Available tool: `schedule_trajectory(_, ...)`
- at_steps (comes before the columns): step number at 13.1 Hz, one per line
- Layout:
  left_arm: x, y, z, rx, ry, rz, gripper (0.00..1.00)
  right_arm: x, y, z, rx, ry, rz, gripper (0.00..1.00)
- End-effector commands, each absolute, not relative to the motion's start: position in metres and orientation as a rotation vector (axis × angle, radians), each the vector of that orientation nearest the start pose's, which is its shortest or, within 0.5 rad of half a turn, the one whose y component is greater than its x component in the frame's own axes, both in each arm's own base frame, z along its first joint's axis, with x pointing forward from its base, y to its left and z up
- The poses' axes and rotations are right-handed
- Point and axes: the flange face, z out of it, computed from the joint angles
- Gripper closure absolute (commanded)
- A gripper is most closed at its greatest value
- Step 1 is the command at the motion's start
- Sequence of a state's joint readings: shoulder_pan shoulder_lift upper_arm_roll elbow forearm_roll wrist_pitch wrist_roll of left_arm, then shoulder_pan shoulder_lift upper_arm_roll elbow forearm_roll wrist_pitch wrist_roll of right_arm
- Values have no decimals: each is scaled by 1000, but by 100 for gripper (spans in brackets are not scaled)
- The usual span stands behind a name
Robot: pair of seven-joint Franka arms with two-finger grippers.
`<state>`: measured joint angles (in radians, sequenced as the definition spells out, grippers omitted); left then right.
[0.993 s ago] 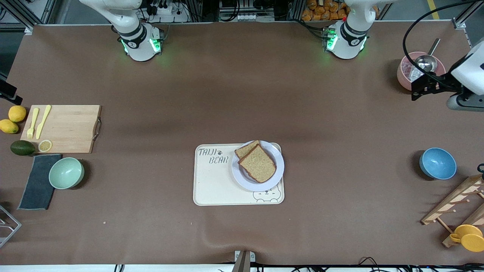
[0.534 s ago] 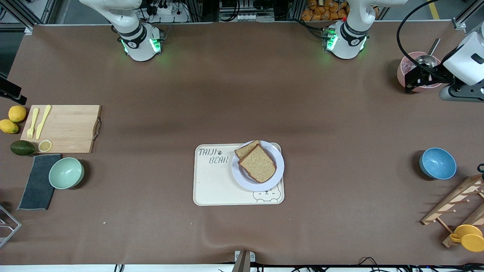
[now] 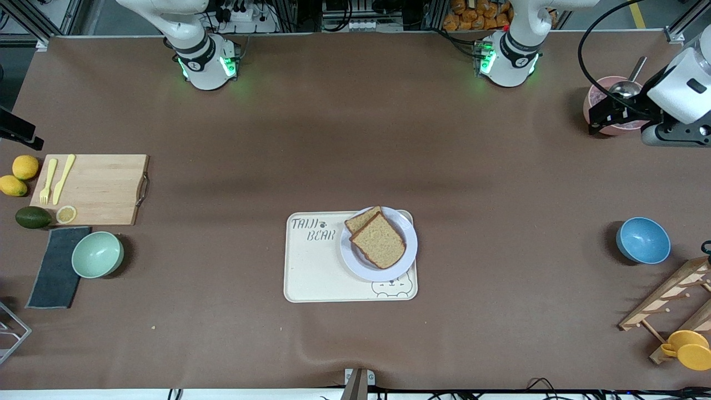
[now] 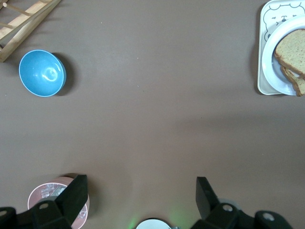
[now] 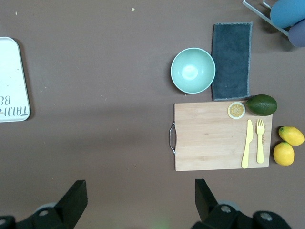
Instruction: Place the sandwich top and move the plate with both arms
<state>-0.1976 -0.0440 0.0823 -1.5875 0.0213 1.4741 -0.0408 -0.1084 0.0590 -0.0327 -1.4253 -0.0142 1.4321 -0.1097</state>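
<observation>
The sandwich top [image 3: 379,240], a brown wholemeal slice, lies askew on a second slice [image 3: 362,218] on the pale round plate [image 3: 355,265]. The plate sits on the cream bear tray [image 3: 311,272], at its end toward the left arm. In the left wrist view the plate [image 4: 276,71] and bread [image 4: 291,47] show at the edge. My left gripper [image 3: 602,118] hangs open and empty over the pink bowl [image 4: 45,193] at the left arm's end. My right gripper [image 5: 138,195] is open and empty, high over bare mat beside the cutting board [image 5: 209,138].
A blue bowl [image 3: 642,240], a wooden rack [image 3: 666,300] and a yellow cup [image 3: 689,349] stand at the left arm's end. The cutting board [image 3: 91,189] with a yellow fork and knife, lemons [image 3: 25,166], an avocado [image 3: 32,217], a green bowl [image 3: 97,254] and a grey cloth [image 3: 55,266] occupy the right arm's end.
The left hand has drifted toward the robots' bases and now hangs over the pink bowl. The bread, plate and tray have not moved.
</observation>
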Motion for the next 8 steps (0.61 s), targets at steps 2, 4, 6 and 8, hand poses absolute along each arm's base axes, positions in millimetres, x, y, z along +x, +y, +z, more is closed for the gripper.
schedule_trajectory(2, 515, -62, 634, -3125, 93, 73, 0, 551, -75, 645, -3134, 37, 137, 0)
schedule_trajectory(4, 518, -64, 632, -3113, 94, 75, 0, 552, -74, 645, -3134, 32, 130, 0)
schedule_trajectory(6, 519, -63, 631, -3109, 84, 79, 0, 553, -75, 644, -3133, 32, 122, 0)
schedule_trajectory(8, 519, -69, 633, -3106, 101, 71, 0, 553, -75, 646, -3133, 34, 110, 0)
